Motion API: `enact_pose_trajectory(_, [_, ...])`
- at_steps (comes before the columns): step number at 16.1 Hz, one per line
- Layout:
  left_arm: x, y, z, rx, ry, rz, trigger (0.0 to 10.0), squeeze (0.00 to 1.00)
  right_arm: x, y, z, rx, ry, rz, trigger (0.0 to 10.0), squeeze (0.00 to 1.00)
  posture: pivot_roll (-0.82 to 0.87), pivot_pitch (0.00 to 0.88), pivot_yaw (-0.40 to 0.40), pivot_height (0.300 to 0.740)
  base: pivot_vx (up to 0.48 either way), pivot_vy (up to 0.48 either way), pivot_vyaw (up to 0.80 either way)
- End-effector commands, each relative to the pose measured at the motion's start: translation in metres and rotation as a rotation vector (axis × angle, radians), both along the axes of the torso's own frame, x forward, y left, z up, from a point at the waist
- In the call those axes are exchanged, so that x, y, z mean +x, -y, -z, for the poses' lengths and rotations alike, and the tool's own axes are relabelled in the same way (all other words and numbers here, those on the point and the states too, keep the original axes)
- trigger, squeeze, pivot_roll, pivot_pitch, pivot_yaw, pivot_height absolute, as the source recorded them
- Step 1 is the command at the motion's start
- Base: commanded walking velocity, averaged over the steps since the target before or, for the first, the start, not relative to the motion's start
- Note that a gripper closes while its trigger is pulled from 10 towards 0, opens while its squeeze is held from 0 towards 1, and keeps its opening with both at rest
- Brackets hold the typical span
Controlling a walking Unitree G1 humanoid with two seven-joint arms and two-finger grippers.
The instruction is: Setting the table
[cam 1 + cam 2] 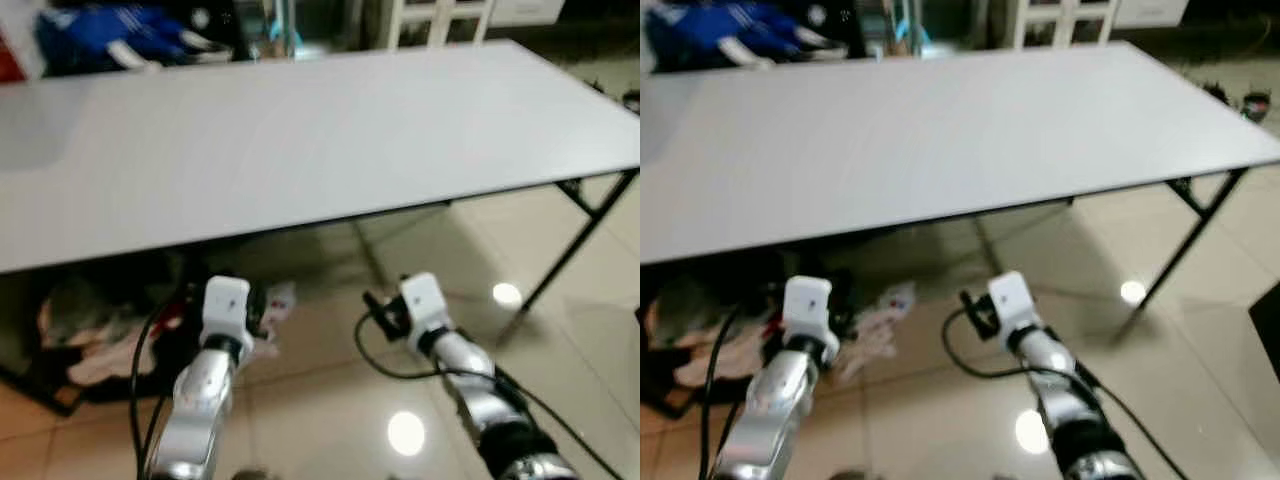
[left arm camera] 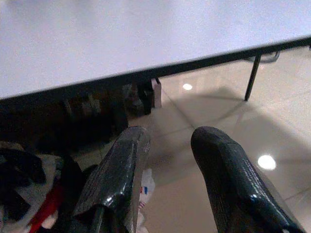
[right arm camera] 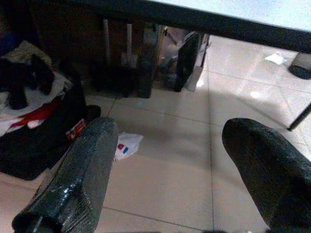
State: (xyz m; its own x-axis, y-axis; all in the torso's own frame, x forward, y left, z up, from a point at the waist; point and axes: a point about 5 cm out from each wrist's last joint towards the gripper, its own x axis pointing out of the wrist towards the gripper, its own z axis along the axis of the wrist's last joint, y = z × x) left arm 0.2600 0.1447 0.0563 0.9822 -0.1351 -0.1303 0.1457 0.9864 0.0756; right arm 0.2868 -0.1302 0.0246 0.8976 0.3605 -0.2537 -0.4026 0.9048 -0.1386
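1. Table: white, long axis running left to right, directly ahead of both grippers; top bare of any dishes or cutlery.
2. Left gripper: held at about tabletop height or higher, short of the near table edge, over tiled floor; fingers parted, grasping nothing.
3. Right gripper: likewise at about tabletop height or higher, just short of the near edge; fingers spread wider apart, nothing between them.
4. Key relation: tabletop lies forward of both grippers; neither arm clearly nearer, both about level with each other and just before the edge.
5. Task items: no tableware identifiable anywhere; location of things to be laid out cannot be told.
6. Surroundings: heap of clothes and a small white packet on the floor beneath the table, toward the left; blue garment beyond the far edge; folding table leg at right.
7. Judgement: task at its very start, nothing placed; next move likely calls for locating items elsewhere, then raising either gripper clear of the edge to avoid striking it.
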Motion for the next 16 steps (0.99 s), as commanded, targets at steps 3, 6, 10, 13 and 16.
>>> enact_pose_trajectory(3, [0.0,-0.009,0.0,0.021,-0.005,-0.017,10.0,0.0,0.003,-0.009,-0.001,0.012,-0.006,0.001,10.0,0.0,-0.09,0.0,0.004,0.74,0.0,0.46,0.0])
enact_pose_trajectory(6, [0.002,-0.01,-0.001,0.024,-0.007,-0.013,10.0,0.0,0.004,-0.014,-0.004,0.08,0.004,0.002,10.0,1.0,-0.08,0.0,0.003,0.74,0.0,0.461,0.0])
enact_pose_trajectory(10, [0.003,-0.008,-0.002,0.021,-0.004,-0.01,10.0,0.0,0.006,-0.015,-0.006,0.084,0.016,0.0,10.0,1.0,-0.08,0.0,0.001,0.74,0.0,0.461,0.0])
enact_pose_trajectory(13, [0.004,-0.009,-0.002,0.021,-0.002,-0.012,10.0,0.0,0.007,-0.015,-0.008,0.099,0.021,-0.002,10.0,1.0,-0.08,0.002,0.001,0.74,0.0,0.461,0.0])
enact_pose_trajectory(16, [0.003,-0.011,-0.002,0.018,-0.005,-0.018,10.0,0.0,0.008,-0.019,-0.009,0.099,0.022,-0.015,10.0,1.0,-0.07,0.002,0.002,0.74,0.0,0.46,0.0])
